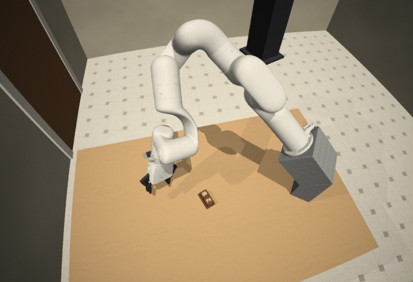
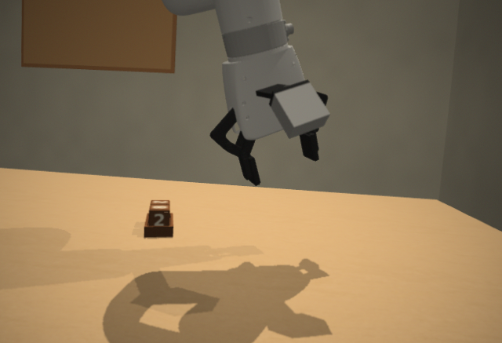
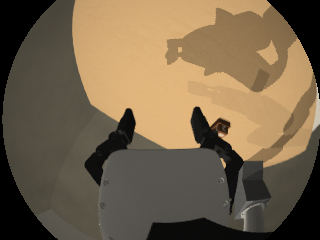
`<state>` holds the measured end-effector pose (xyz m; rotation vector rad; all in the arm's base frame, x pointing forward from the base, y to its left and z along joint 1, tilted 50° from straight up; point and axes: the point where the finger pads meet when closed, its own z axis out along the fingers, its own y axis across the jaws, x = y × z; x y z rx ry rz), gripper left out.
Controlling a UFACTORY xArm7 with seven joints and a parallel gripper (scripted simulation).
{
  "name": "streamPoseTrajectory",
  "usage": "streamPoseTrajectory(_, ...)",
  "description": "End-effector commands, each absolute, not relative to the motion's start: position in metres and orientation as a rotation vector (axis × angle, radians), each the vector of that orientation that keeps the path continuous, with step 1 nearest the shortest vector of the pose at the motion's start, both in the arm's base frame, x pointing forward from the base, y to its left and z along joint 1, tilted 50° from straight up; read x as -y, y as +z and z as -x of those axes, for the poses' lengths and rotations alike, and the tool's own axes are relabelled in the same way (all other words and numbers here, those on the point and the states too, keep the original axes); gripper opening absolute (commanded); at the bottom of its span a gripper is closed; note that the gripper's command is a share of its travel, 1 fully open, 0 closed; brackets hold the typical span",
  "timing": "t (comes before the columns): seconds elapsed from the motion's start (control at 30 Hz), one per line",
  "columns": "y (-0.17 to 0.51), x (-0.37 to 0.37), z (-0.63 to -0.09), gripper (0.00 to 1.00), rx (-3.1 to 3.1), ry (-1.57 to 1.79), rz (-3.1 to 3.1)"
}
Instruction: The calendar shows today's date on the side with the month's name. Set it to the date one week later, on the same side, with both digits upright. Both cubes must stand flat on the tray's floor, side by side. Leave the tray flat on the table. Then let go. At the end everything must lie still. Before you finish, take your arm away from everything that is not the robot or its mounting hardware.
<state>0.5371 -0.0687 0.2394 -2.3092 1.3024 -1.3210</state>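
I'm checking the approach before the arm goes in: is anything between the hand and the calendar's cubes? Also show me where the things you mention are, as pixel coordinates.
Nothing visible stands between the open hand [image 1: 158,185] [image 2: 284,172] [image 3: 163,111] and the cubes [image 1: 206,197] [image 2: 159,212].

Plain walls, a tiled floor [image 1: 213,97] and an arm-mounting pedestal [image 1: 325,159] beside a wooden table [image 1: 133,232] [image 2: 385,242] [image 3: 125,60] suggest a lab-like room.

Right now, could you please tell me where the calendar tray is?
In the top view, the tray sits on the table, between the gripper and the arm's grey pedestal.
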Motion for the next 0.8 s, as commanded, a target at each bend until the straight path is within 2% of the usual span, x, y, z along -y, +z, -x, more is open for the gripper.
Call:
streamPoseTrajectory(0.0,0.194,0.051,-0.511,1.0,-1.467,-1.3,2.29)
streamPoseTrajectory(0.5,0.194,0.051,-0.511,1.0,-1.467,-1.3,2.29)
streamPoseTrajectory(0.57,0.157,0.039,-0.479,1.0,-1.613,-1.295,2.279)
streamPoseTrajectory(0.77,0.157,0.039,-0.479,1.0,-1.613,-1.295,2.279)
